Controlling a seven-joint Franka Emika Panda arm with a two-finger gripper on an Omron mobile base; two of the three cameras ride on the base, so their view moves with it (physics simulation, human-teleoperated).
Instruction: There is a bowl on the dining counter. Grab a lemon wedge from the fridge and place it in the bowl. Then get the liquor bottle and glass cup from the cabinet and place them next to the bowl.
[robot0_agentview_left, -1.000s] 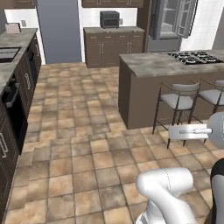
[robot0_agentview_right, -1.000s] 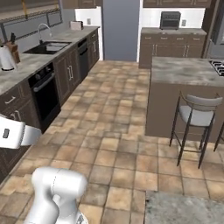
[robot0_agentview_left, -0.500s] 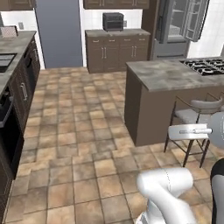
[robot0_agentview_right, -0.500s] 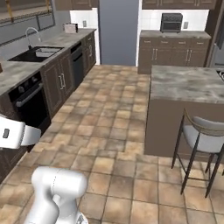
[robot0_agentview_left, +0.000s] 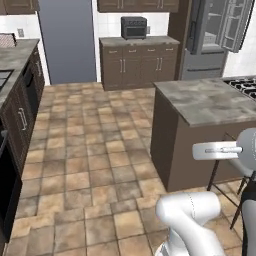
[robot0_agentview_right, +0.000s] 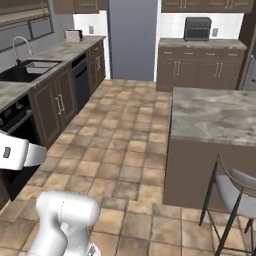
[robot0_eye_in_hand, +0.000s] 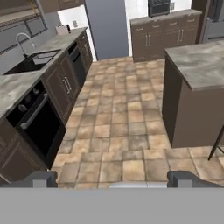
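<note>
1. Hovering w/ fingers spread wide, the gripper (robot0_eye_in_hand: 112, 177) holds nothing; tips sit well apart at the bottom of the hand view, aimed out over open tile floor (robot0_eye_in_hand: 122, 127). Looks like a carry pose for driving, not reaching.
2. Fridge (robot0_agentview_left: 215, 40) is far right in the left base view, upper door standing open, shelves showing. No lemon wedge can be made out at this range, too small to tell.
3. Judgement: first step (fetch wedge) not yet done; base prob. needs to close on the fridge before the arm can do anything.
4. Marble island (robot0_agentview_right: 215, 117) w/ gas hob (robot0_agentview_left: 242, 86) at its far right is the nearest obstacle, right of the path. Its near-left corner juts into the floor, so give it room.
5. Stool (robot0_agentview_right: 235, 192) stands just beside the island's near side, right; legs splay out, snag risk for the base.
6. Left side: sink counter (robot0_eye_in_hand: 26, 76) and dark oven front (robot0_eye_in_hand: 37, 124) run along the wall.
7. Between island and left units the floor is wide and bare, a good lane toward the far cabinets and toaster oven (robot0_agentview_left: 134, 27).
</note>
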